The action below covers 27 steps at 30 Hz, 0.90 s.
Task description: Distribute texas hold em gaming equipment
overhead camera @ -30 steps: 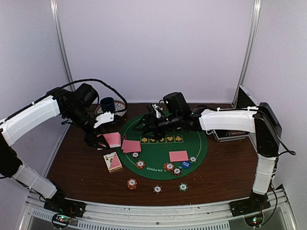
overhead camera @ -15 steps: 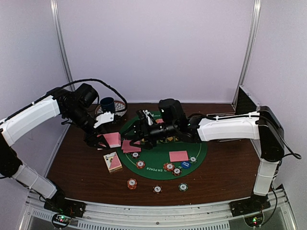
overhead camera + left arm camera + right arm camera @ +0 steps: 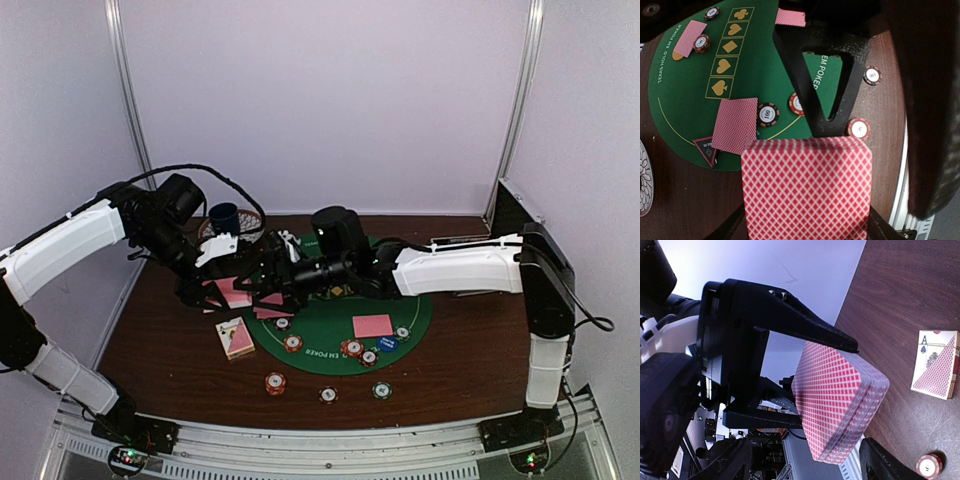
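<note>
The left fingers (image 3: 830, 335) are clenched on the deck (image 3: 807, 190) of pink-backed cards, pinching it by two opposite edges so the patterned back is bare and faces out. The deck hangs off the surface (image 3: 160, 340), over the left rim of the green mat (image 3: 330, 325). That's prob. so the other arm can get at the top card w/ nothing in the way.

The right fingers (image 3: 880, 465) reach across from the right, spread wide w/ nothing btwn them. In the right wrist view they frame the deck from below, near it but not touching. In the left wrist view one of them stands just past the deck's far edge. My read: the left arm acts as card holder and the right one lines up to peel off a single card, not take the whole deck. A pull from the open edge makes sense, since the gripped sides are blocked.

Layout on the mat looks like seats part-dealt:
- One face-down card (image 3: 372, 325) lies on the right side, w/ a blue button (image 3: 387, 343) near it.
- A small pile of cards (image 3: 272, 305) lies on the left, w/ a chip (image 3: 292, 343) close by.
- A triangular marker (image 3: 706, 148) sits at the mat's rim.
- Three more chips (image 3: 328, 394) lie off the mat along the near side, apart from each other.
- The card box (image 3: 235, 337) lies on bare wood just left of the mat, clear of the dealing area.
</note>
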Available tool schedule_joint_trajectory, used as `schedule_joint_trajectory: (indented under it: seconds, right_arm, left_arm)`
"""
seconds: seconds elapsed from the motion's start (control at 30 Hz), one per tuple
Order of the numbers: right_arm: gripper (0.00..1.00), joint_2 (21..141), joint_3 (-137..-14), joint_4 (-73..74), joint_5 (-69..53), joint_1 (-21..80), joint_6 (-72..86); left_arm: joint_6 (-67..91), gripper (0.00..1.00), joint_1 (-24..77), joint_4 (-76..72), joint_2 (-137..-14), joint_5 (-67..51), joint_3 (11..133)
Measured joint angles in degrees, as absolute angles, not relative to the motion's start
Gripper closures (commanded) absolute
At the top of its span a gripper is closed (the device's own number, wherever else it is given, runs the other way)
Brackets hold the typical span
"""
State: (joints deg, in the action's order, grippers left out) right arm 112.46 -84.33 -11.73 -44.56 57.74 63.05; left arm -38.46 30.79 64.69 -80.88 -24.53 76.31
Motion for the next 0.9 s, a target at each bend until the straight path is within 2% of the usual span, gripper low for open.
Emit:
schedule_joint_trajectory:
  seconds: [0.9]
  right_arm:
    - [0.37, 123.9, -93.0, -15.0, -45.1, 57.8, 70.0]
  left_arm:
    - [-38.4, 1.00, 30.8, 64.8, -80.9, -25.1, 76.6]
